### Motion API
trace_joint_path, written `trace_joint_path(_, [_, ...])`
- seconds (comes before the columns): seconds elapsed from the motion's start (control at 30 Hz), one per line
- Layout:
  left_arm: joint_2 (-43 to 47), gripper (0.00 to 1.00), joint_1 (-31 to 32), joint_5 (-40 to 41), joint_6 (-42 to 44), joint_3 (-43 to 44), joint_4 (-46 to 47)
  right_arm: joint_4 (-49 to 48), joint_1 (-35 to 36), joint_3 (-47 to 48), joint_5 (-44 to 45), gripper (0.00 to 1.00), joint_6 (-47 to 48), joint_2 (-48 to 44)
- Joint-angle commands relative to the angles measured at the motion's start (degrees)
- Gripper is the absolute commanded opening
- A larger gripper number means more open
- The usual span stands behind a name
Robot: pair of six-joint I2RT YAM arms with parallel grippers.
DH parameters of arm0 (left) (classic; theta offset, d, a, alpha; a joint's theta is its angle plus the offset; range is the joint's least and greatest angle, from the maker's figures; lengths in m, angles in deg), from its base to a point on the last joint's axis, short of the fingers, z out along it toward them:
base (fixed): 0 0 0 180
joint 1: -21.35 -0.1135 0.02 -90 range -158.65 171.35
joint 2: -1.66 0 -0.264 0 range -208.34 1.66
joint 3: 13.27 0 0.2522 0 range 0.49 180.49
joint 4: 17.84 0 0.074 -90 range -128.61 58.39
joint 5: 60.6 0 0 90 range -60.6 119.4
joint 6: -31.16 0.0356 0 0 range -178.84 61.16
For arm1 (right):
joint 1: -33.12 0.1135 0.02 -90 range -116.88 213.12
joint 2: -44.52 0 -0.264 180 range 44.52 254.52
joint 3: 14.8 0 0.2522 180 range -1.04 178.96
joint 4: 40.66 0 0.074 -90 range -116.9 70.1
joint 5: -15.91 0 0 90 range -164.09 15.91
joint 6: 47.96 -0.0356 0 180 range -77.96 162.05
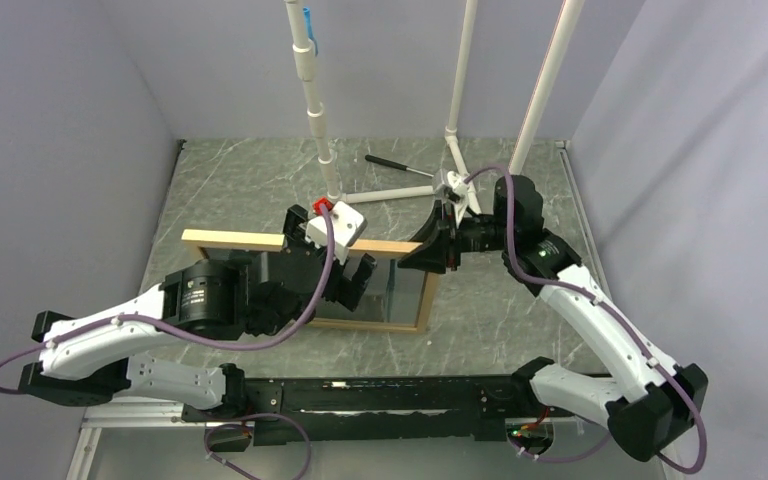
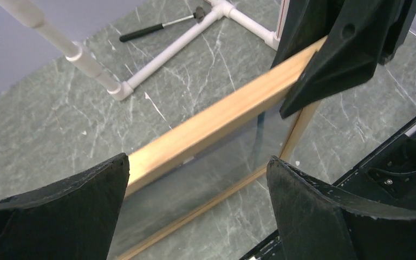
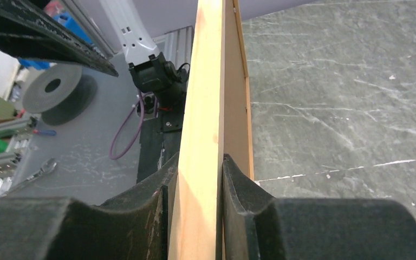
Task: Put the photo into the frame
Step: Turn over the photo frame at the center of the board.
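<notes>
**Frame held on edge for loading**

Right gripper (image 3: pixel 219 179) has its jaws clamped on the top rail of the frame (image 1: pixel 250 241), keeping it tilted upright on the counter (image 1: pixel 500 330), probably so its back is reachable. Left gripper (image 2: pixel 197 187) hovers beside it, jaws wide, empty. Photo not discernible.

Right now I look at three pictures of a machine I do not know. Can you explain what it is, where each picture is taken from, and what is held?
These are two robot arms fixed at a table's near edge. The wide picture looks down from above; the other two come from cameras on each wrist. The right gripper has its jaws shut on the top bar of a wooden frame, holding it up on edge on the grey marble-patterned table. The left gripper is open beside the frame, holding nothing. White pipe stands and a black-handled tool lie behind.
</notes>
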Motion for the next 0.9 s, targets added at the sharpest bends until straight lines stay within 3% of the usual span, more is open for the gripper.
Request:
trace_joint_path(0.0, [0.46, 0.99, -5.53, -8.17, -4.63, -1.29, 1.75, -1.43, -5.21, 1.35, -11.49, 0.0, -7.88, 3.03])
trace_joint_path(0.2, [2.11, 0.99, -14.91, -18.8, -6.64, -5.38, 3.49, 13.55, -5.95, 6.3, -1.76, 0.0, 0.93, 10.23])
trace_joint_path(0.47, [4.68, 0.99, -25.31, -29.76, -8.69, -12.61, 5.49, 23.14, -4.95, 9.39, 22.84, 0.0, 4.04, 20.35])
trace_joint_path(0.7, [6.36, 0.99, -32.23, -34.42, -9.69, -18.69, 6.93, 18.63, -3.65, 5.02, 33.71, 0.0, 2.86, 23.14])
trace_joint_path(0.87, [7.48, 0.99, -33.96, -35.3, -10.83, -22.42, 7.64, 14.96, -3.59, 3.11, 35.69, 0.11, 2.65, 26.55])
